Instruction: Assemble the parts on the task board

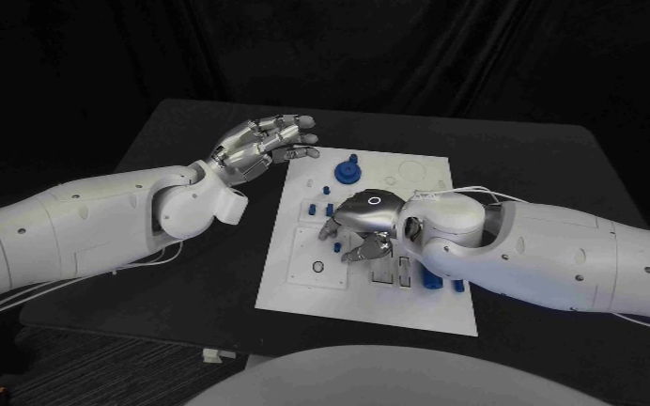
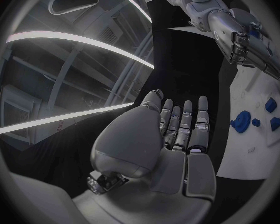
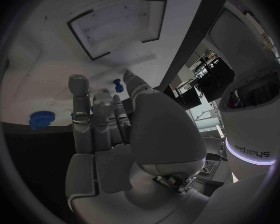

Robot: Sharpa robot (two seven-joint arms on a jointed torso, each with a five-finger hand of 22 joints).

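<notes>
1. The only legible writing is "sharpa", printed on the robot's own white body in the right wrist view.
2. The left hand (image 1: 264, 148) hovers over the black table (image 1: 162, 143) just beside the task board's (image 1: 305, 279) far left corner, fingers loosely extended and apart, holding nothing.
3. The right hand (image 1: 363, 223) hangs palm-down over the middle of the board, fingers bent and partly closed, gripping nothing visible.
4. The task board lies at the table's centre; a blue gear-shaped part (image 1: 348, 173) stands near its far edge, smaller blue parts (image 1: 319, 209) just beside the right hand.
</notes>
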